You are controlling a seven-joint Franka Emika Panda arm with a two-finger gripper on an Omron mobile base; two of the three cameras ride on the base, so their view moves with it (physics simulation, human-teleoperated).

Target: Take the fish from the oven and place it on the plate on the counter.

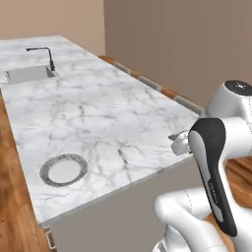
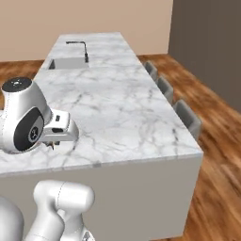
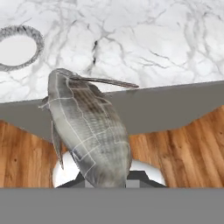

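The fish [image 3: 89, 131] is silvery-grey and scaled, standing nearly on end off the edge of the counter [image 1: 98, 113], probably pinched at its lower end, which is hidden. The plate [image 1: 63, 170], round and grey with a darker patterned rim, lies flat and bare near the counter's front edge.

Base views flanking counter [image 1: 108, 113]; hand view downward.
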